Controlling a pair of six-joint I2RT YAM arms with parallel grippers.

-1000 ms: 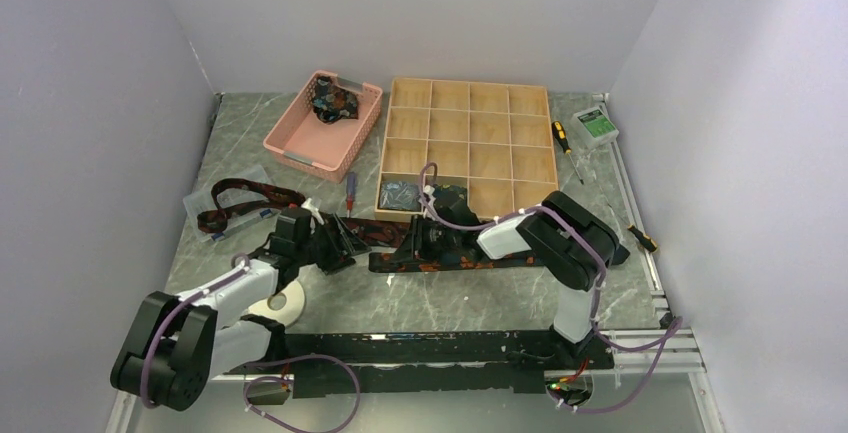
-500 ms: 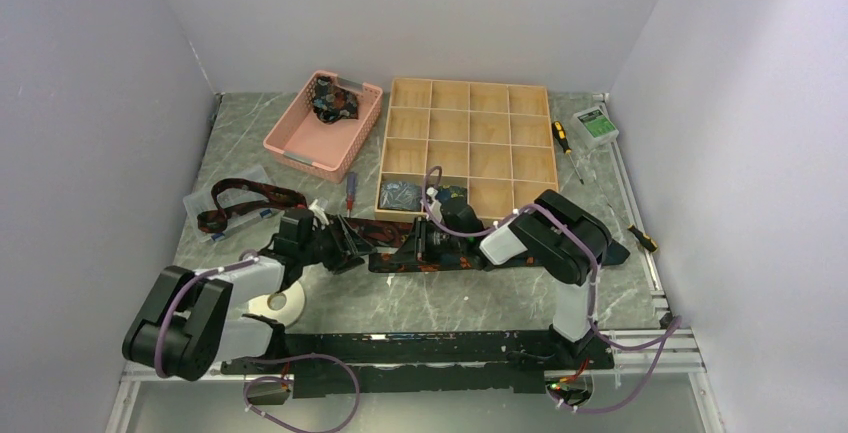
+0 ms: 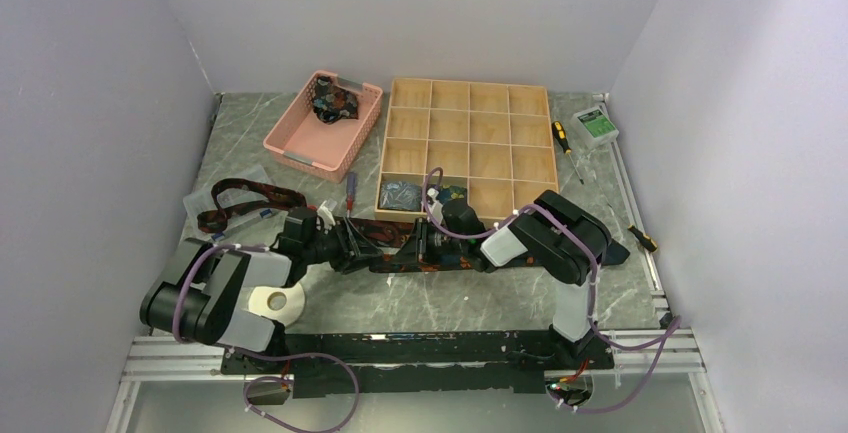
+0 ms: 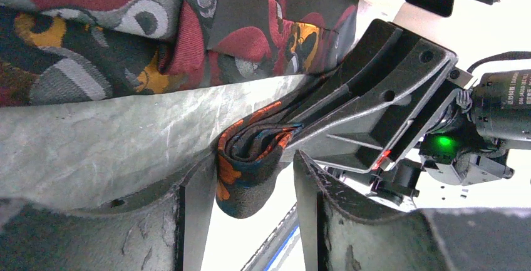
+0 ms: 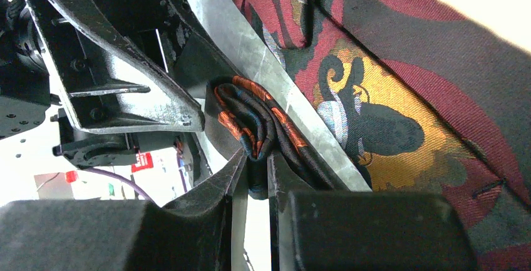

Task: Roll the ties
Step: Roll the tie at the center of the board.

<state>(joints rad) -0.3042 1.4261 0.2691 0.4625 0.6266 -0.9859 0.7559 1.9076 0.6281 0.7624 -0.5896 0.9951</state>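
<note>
White ring of tape (image 3: 276,301) sits at the lower left of the overhead frame, tucked against the left arm's body. Just above it I have both grippers nose to nose at mid-frame over the orange-print tie (image 3: 480,259). It is a dark strip lying left to right across the marble table (image 3: 420,303) and passing under the right arm. In the left wrist view the tie's end is wound into a small roll. The left gripper (image 4: 253,161) has its jaws spread either side of that roll, one finger against the fabric and a sliver of gap at the other, so it straddles without squeezing. In the right wrist view the right gripper (image 5: 253,174) is pinching the same roll, fingers nearly together with fabric wedged between them. Right behind the roll a maroon paisley tie (image 5: 388,114), gold and grey print, lies flat on the table. Further up-left a thin dark-red tie (image 3: 245,201) is draped on a clear plastic packet (image 3: 205,203). A small screwdriver (image 3: 350,191) lies beside the wooden grid tray (image 3: 470,83). A grey-blue roll (image 3: 400,193) sits in the tray's nearest left compartment. At upper left the pink basket (image 3: 290,148) holds a bunched dark tie (image 3: 333,103). At far right I see a yellow-handled screwdriver (image 3: 562,136) and a green-and-white box (image 3: 597,125).
</note>
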